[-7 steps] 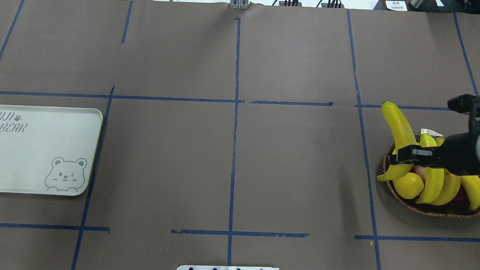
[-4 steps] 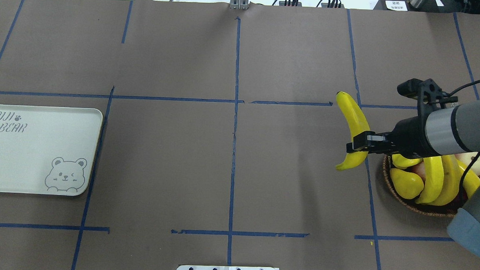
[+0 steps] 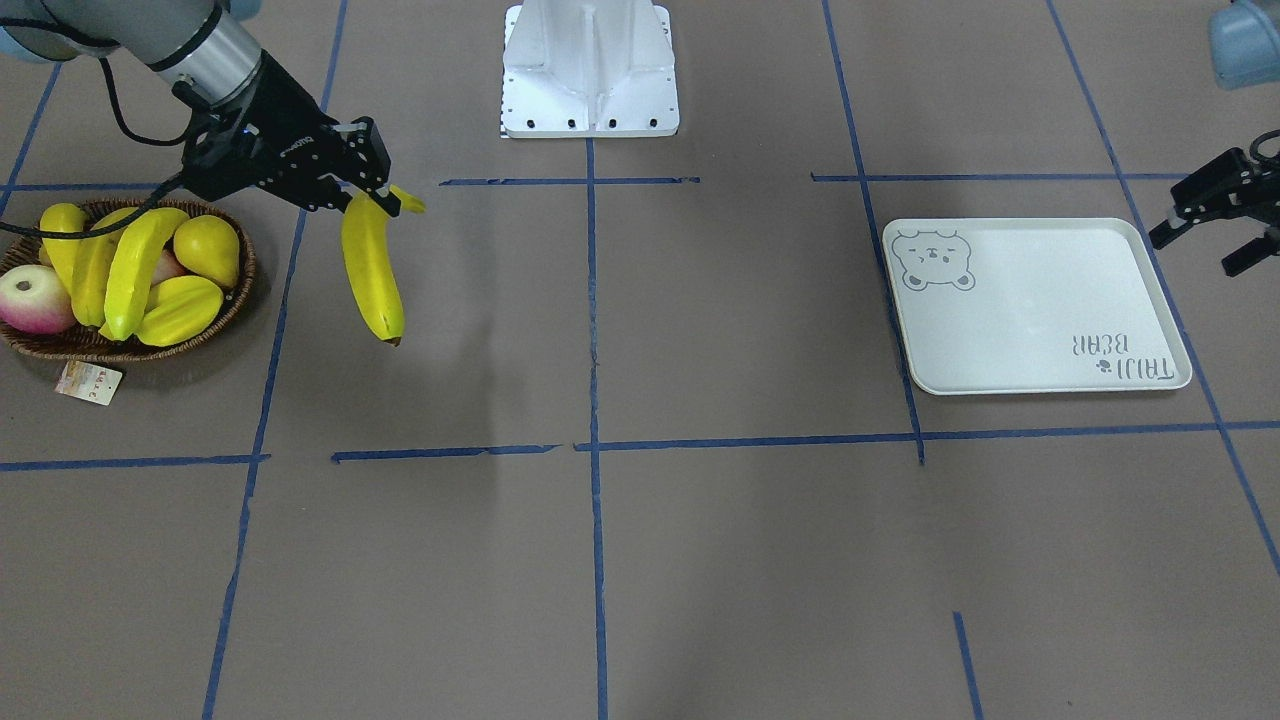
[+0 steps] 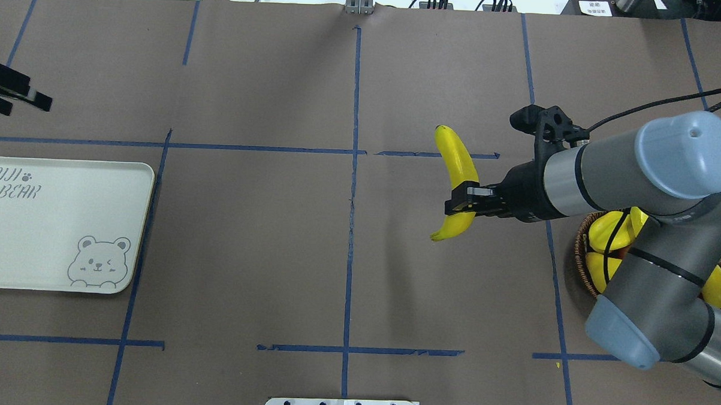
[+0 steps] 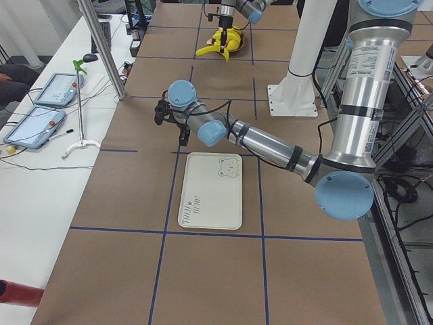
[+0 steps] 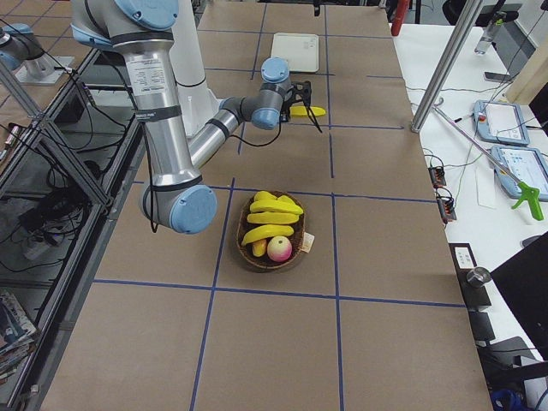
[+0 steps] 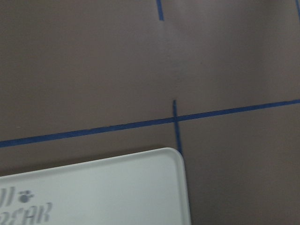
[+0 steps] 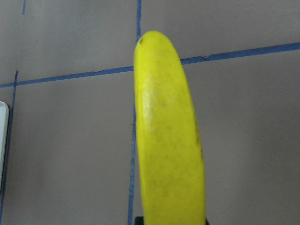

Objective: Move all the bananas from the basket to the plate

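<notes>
1. Nearest the operators' side, the brown paper-covered surface is lying flat, and blue tape lines are dividing it into boxes.
2. The cream plate, printed with a bear and the words "TAIJI BEAR", is sitting at the robot's left end of the surface and carrying nothing.
3. At the opposite end, the dark wicker basket is resting with its paper tag lying out on the near side. Three bananas are lying inside it beside a pear, a starfruit and a pink-and-yellow apple.
4. Just beyond the basket's rim, the fourth banana is hanging in the air over bare surface. It is between the basket and the centre tape line and well apart from the plate. Its long part is pointing toward the operators' side, and its short end is poking out behind the fingers.
5. The right end effector is clamping that banana close to one end, with a finger pressing on either side, while the right arm is leaning out above the basket.
6. The left end effector is hovering near the plate, its fingers spread apart and gripping nothing.
7. Farthest back, the white base mount is standing on the centre line.
</notes>
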{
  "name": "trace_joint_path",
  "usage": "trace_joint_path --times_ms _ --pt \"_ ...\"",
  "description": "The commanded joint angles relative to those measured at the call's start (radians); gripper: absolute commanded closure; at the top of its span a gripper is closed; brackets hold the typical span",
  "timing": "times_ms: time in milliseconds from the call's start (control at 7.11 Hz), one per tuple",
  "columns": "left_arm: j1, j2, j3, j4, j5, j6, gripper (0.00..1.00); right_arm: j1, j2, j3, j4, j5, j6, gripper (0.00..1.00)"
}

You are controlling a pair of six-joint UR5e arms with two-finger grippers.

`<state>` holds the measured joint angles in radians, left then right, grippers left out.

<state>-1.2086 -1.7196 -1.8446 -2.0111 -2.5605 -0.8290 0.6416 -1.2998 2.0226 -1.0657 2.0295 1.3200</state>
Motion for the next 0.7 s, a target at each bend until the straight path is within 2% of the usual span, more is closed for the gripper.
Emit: trace_joint_path --times_ms 0,141,422,562 --pt "0.154 -0.14 0.011 -0.116 0.009 -0.311 0.0 -0.069 0.092 -0.024 0.0 -0.089 0.063 0.95" --pt "0.212 -0.228 0.027 -0.116 0.026 -0.434 0.0 -0.1 0.129 -0.034 0.0 -0.132 0.076 0.95" --pt "0.347 -0.325 0.019 -0.12 0.211 -0.597 0.01 -0.16 0.201 -0.077 0.016 -0.233 0.142 0.95" --pt "0.387 -0.371 0.024 -0.12 0.268 -0.642 0.01 -0.19 0.226 -0.106 0.045 -0.279 0.168 0.95"
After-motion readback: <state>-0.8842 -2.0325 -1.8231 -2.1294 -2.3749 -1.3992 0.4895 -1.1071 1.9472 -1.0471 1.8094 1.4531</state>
